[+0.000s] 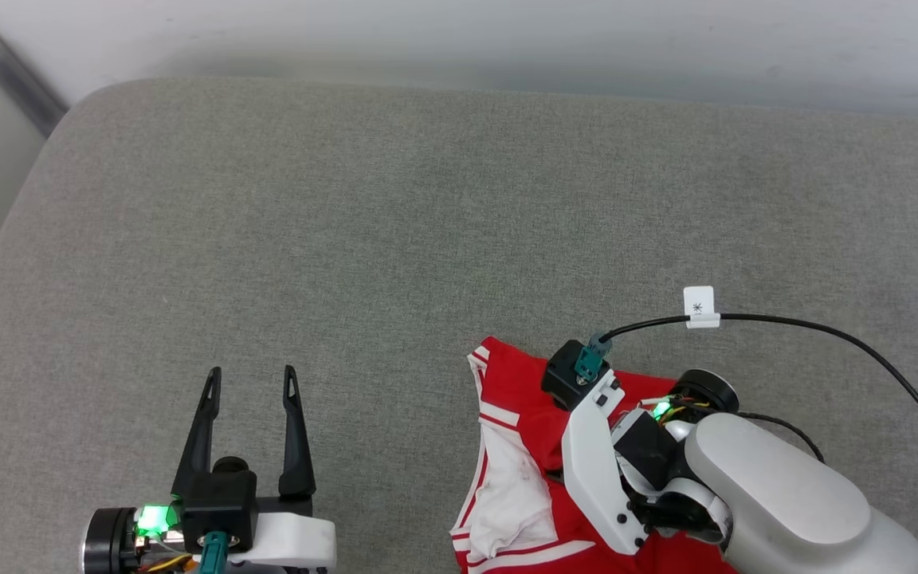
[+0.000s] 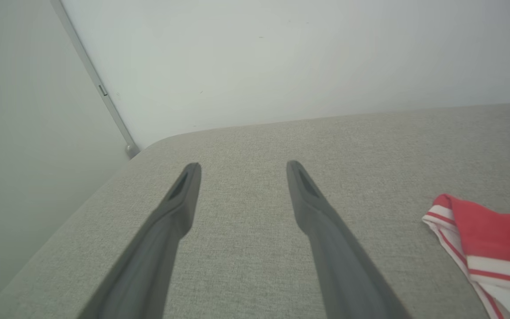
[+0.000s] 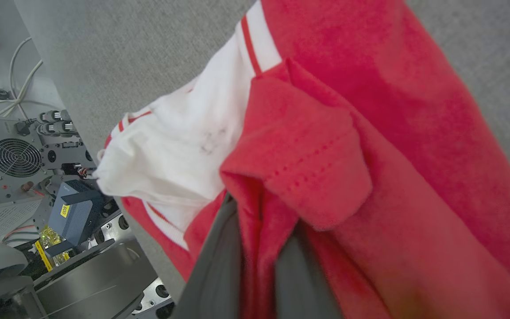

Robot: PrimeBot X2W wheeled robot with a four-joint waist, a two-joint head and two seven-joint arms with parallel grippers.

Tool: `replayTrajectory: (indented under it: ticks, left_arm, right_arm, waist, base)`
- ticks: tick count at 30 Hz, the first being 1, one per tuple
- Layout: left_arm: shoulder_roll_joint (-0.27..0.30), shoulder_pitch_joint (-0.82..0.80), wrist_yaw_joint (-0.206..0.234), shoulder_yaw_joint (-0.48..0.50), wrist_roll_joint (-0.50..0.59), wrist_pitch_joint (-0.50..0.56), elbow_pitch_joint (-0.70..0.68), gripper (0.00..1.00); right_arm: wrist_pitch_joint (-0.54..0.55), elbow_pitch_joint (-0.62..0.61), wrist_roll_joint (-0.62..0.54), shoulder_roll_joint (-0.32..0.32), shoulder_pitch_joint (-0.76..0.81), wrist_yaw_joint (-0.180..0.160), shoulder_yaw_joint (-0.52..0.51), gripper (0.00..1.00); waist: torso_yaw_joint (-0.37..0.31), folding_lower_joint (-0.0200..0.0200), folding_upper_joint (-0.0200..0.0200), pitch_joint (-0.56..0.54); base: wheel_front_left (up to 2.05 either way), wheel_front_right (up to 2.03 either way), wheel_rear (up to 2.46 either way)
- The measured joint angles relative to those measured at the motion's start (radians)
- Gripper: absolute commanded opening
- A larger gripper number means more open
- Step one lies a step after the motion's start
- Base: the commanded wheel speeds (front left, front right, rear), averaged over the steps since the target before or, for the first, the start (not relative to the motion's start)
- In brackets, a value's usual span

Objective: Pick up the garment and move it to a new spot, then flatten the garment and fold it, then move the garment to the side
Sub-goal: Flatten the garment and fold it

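The garment [image 1: 519, 414] lies crumpled at the near right of the grey padded surface, red with a white sleeve and striped trim; its print is hidden. My right gripper [image 3: 259, 248] points down into it, and its dark fingers [image 3: 217, 274] are shut on a bunched fold of red cloth [image 3: 370, 110]. In the head view the right wrist [image 1: 626, 454] covers the garment's middle. My left gripper [image 1: 252, 371] rests at the near left, open and holding nothing, well left of the garment. The left wrist view has the open left gripper [image 2: 242, 165] and the garment's striped edge [image 2: 481, 235] at lower right.
The grey surface [image 1: 427, 223] stretches bare to a pale wall behind. A black cable with a white tag [image 1: 698, 307] arcs from my right wrist. Past the surface's near edge stand electronics boxes with a fan [image 3: 16, 159]. A grey pipe [image 1: 13, 72] runs down the back left corner.
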Motion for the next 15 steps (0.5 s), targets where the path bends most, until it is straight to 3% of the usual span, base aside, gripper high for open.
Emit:
replayTrajectory:
  ticks: [1, 2, 3, 4, 10, 15]
  left_arm:
    - [0.000, 0.000, 0.000, 0.002, 0.000, 0.000, 0.001, 1.00]
    - [0.000, 0.001, 0.002, 0.003, 0.000, 0.000, 0.001, 1.00]
    - [0.000, 0.002, 0.004, 0.007, 0.000, 0.000, 0.001, 1.00]
    - [0.000, 0.005, 0.004, 0.012, 0.000, 0.000, 0.000, 1.00]
    - [0.008, 0.026, 0.003, 0.025, -0.001, 0.000, -0.006, 1.00]
    - [0.014, 0.029, -0.002, 0.032, -0.001, 0.000, -0.005, 1.00]
  right_arm:
    - [-0.015, 0.007, 0.002, -0.002, -0.005, 0.000, 0.011, 0.00]
    - [-0.033, 0.011, 0.013, -0.002, -0.008, 0.000, 0.013, 0.22]
    - [-0.061, 0.011, 0.022, -0.004, -0.011, 0.000, 0.010, 0.64]
    - [-0.090, 0.009, 0.025, -0.007, -0.015, 0.000, 0.007, 1.00]
    - [-0.294, -0.056, 0.012, -0.054, -0.055, 0.000, -0.046, 1.00]
    - [-0.541, -0.048, -0.087, -0.080, -0.055, 0.000, -0.201, 1.00]
  waist:
    - [0.000, 0.0000, 0.0000, 0.000]
    - [-0.001, 0.0000, 0.0000, -0.002]
    - [-0.004, 0.0000, 0.0001, -0.003]
    - [-0.009, 0.0000, 0.0001, -0.005]
    - [-0.043, 0.0000, 0.0001, -0.029]
    - [-0.079, 0.0000, 0.0000, -0.050]
  base:
    - [0.00, 0.00, 0.00]
    - [0.00, 0.00, 0.00]
    - [0.00, 0.00, 0.00]
    - [0.00, 0.00, 0.00]
    - [0.00, 0.00, 0.00]
    - [0.00, 0.00, 0.00]
